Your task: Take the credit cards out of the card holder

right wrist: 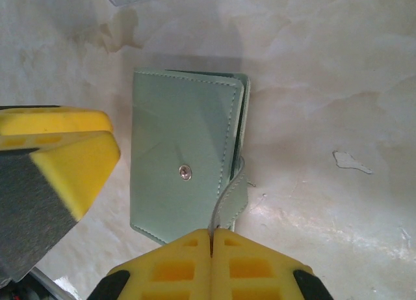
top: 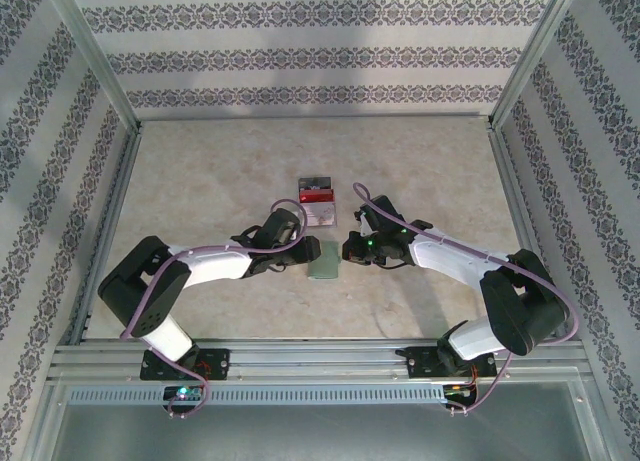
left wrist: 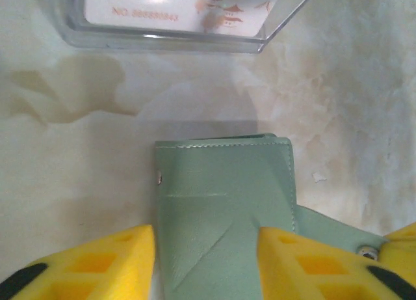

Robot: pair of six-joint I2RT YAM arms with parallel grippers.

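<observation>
Yellow-tipped fingers [left wrist: 97, 264] on the left pincer [left wrist: 207, 248]; between them a sage-green card holder [left wrist: 221, 183]; ahead, cream marbled table [left wrist: 351, 118] and white credit card [left wrist: 175, 7] printed orange.

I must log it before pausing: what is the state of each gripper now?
Left gripper: open, jaws apart over the card holder.
Right gripper: shut on the card holder's snap tab.

You've got the card holder [top: 325, 264] flat on the table [top: 200, 181], centre, near side. L gripper [top: 303, 253] is at its left edge, R gripper [top: 350, 249] at its right, on the flap [right wrist: 231, 196]. Just behind the holder, apart from it, sits a tray [top: 318, 203] w/ cards [top: 317, 194] lying inside, one behind the other.
</observation>
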